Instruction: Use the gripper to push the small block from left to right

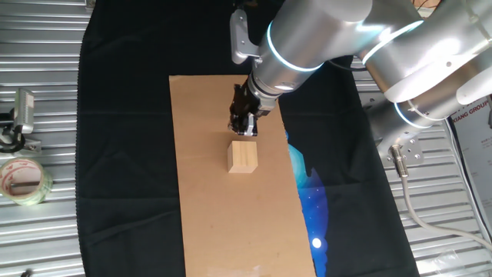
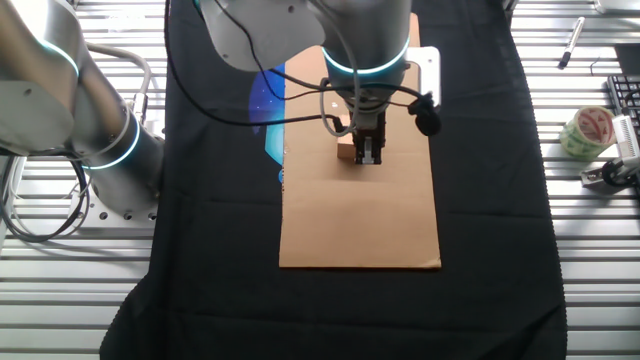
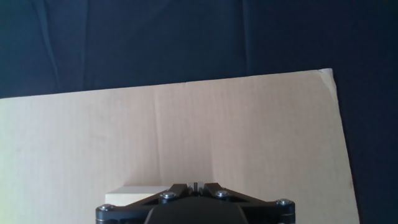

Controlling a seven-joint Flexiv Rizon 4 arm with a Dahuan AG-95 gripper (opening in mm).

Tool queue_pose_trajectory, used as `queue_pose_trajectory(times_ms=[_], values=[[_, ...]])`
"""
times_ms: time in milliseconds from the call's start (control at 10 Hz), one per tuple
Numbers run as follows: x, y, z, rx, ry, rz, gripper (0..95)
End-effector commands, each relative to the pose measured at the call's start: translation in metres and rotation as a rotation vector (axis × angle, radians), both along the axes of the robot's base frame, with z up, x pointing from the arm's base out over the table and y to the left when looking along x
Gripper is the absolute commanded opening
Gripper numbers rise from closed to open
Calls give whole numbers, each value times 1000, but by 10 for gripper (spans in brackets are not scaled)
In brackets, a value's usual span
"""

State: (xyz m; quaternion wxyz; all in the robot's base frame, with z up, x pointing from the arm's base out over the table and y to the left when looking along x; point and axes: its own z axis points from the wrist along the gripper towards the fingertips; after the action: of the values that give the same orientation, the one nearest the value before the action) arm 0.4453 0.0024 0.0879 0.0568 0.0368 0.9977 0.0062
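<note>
The small block (image 1: pixel 242 157) is a pale tan wooden cube resting on the brown cardboard sheet (image 1: pixel 207 223). My gripper (image 1: pixel 246 131) is shut and empty, its tips in the air above and just behind the block. In the other fixed view the gripper (image 2: pixel 368 157) stands just right of the block (image 2: pixel 345 153), which is partly hidden. In the hand view the fingers (image 3: pixel 177 189) meet with only a thin slit, and the block (image 3: pixel 134 191) peeks out at the lower left.
A black cloth (image 1: pixel 123 154) lies under the cardboard. A clear tape roll (image 1: pixel 23 180) and a metal clip (image 1: pixel 23 111) sit on the slatted metal table at the left. A blue-lit patch (image 1: pixel 311 192) lies beside the sheet.
</note>
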Motion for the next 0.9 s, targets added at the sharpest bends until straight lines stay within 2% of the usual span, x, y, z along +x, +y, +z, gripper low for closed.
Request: queue_pose_trajectory(times_ms=[100,900], values=[[0,0,0,1,4,1,0],[-1,2,-8,5,-6,-4,0]])
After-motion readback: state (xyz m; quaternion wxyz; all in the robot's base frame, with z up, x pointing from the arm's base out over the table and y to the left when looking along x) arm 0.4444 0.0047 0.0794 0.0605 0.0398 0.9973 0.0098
